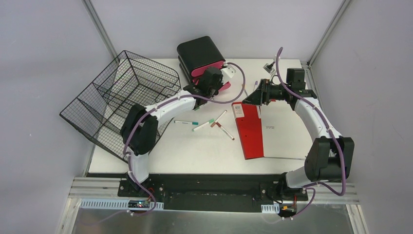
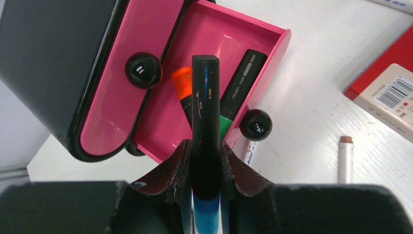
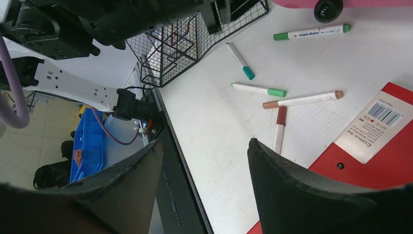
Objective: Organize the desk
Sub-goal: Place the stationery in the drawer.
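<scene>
The white desk (image 1: 195,146) carries a black organiser (image 1: 199,56) with an open pink drawer (image 2: 214,39). In the drawer lie an orange highlighter (image 2: 181,87) and a black-and-green marker (image 2: 241,78). My left gripper (image 2: 207,151) is shut on a black-and-blue marker (image 2: 207,112), held just over the drawer; the gripper hides it in the top view (image 1: 212,80). My right gripper (image 3: 204,151) is open and empty, above the far end of a red-and-white notebook (image 1: 253,131). Several markers (image 1: 203,125) lie loose mid-desk.
A black wire basket (image 1: 122,97) sits tilted over the desk's left edge. A small clip-like object (image 1: 269,67) at the far right is the camera on my right wrist. In the right wrist view, loose markers (image 3: 259,89) lie between the basket (image 3: 185,44) and the notebook (image 3: 384,161).
</scene>
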You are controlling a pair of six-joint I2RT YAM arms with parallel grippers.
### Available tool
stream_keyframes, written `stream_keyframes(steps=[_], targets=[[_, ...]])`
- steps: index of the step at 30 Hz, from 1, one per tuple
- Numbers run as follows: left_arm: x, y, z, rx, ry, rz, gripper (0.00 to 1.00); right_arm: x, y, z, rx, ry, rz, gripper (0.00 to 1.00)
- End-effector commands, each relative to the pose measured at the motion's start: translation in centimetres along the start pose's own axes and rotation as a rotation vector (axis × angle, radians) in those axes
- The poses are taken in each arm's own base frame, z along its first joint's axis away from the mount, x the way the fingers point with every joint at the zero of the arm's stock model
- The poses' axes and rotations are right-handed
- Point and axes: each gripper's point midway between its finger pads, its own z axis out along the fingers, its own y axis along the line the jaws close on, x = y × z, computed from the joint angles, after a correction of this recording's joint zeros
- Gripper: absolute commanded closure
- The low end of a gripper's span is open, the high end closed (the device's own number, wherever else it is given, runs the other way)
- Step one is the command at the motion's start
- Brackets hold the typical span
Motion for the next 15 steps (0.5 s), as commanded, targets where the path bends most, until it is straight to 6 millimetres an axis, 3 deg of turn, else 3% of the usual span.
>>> stream_keyframes(steps=[1,7,10,13,15], targets=[[-2.5,3.0,1.1,-0.085,-0.047,0.028,1.00,-1.5,0.9,-0.2,-0.017,-0.017,-0.088,0.33],[-2.1,3.7,2.8,-0.117,-0.027,0.048,0.98,-1.5,0.9,-0.2,-0.016,-0.013,-0.088,0.33],[-1.9,4.2,3.3,-0.138,-0.020,0.056,0.87,-1.4,0.8,-0.2,-0.017,-0.009,-0.086,0.33],[-1.8,4.9,3.5,-0.184,-0.018,0.065,0.70,-1.4,0.8,-0.2,-0.018,-0.006,-0.083,0.33],[-1.7,5.5,3.5,-0.218,-0.014,0.072,0.66,-1.3,0.7,-0.1,-0.018,-0.004,-0.079,0.33]])
